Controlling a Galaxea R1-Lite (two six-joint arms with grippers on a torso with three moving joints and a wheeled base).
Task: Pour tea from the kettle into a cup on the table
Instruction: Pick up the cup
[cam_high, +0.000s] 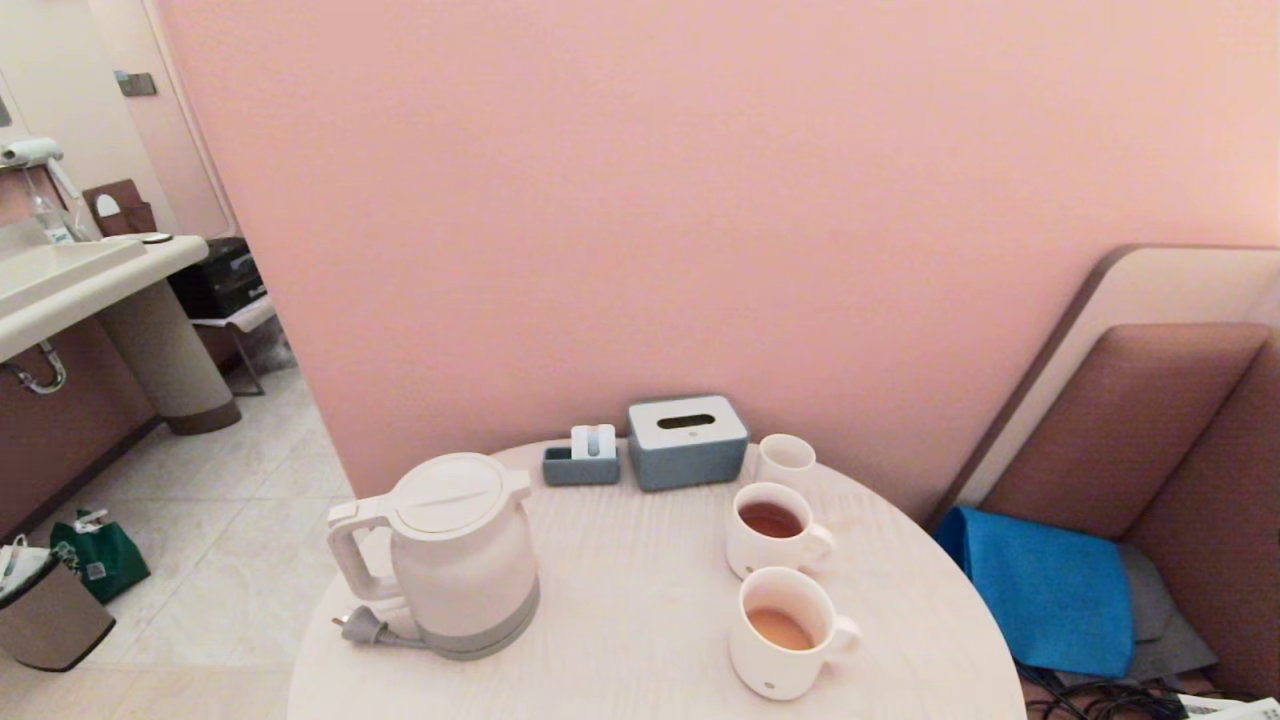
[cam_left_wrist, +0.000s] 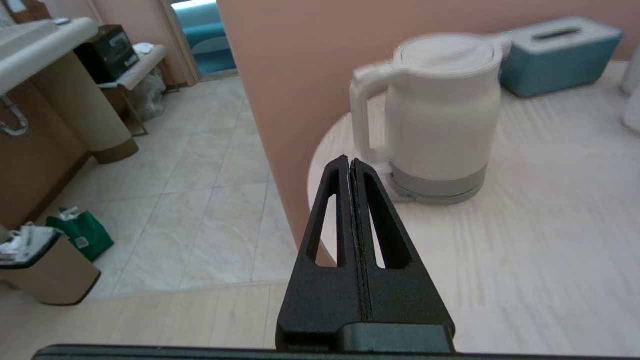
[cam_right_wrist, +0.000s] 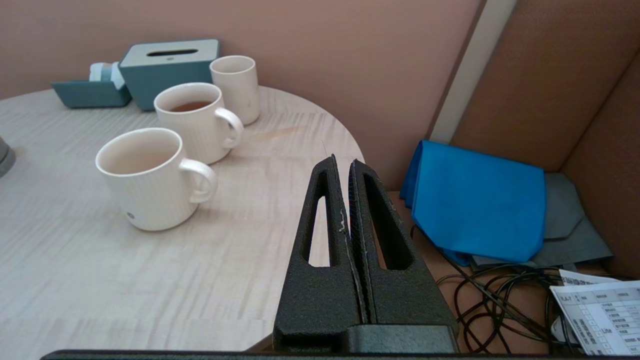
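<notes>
While both grippers are seen shut and empty, tea could be spilled if the big white plastic kettle (cam_high: 460, 556) near the table's (cam_high: 620, 640) left edge is tipped past the ribbed white mug (cam_high: 787, 632).

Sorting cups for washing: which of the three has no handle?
The small plain cup by the tissue box; both ribbed mugs have handles and tea.

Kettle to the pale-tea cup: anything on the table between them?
Nothing. In the head view the stretch of table between the kettle and the cup is bare wood; the darker-tea mug stands further back, off that line.
</notes>
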